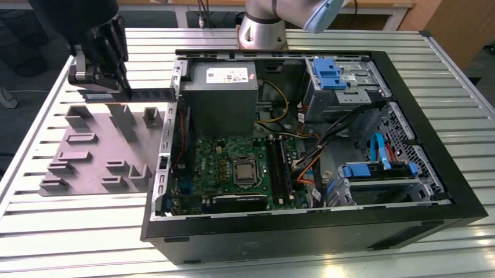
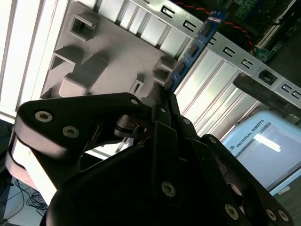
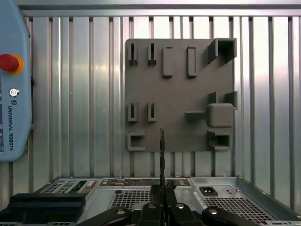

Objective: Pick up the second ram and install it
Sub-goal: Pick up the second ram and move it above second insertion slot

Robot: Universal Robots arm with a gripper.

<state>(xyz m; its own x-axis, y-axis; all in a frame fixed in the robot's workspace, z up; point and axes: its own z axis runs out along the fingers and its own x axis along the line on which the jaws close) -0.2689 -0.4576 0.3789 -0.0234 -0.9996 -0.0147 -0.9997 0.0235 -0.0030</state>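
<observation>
My gripper hangs over the slatted table at the exterior view's left, above the far edge of the grey fixture plate. It is shut on the second ram, a slim dark stick that points level toward the open computer case. In the second wrist view the ram sticks out past the black fingers, with the fixture plate below it. In the first wrist view the ram shows edge-on above the gripper, in front of the plate. The long black motherboard slots lie inside the case.
The case wall stands between the fixture plate and the motherboard. A grey power supply, blue drive cages and loose cables crowd the inside. A teach pendant lies on the table beside the plate.
</observation>
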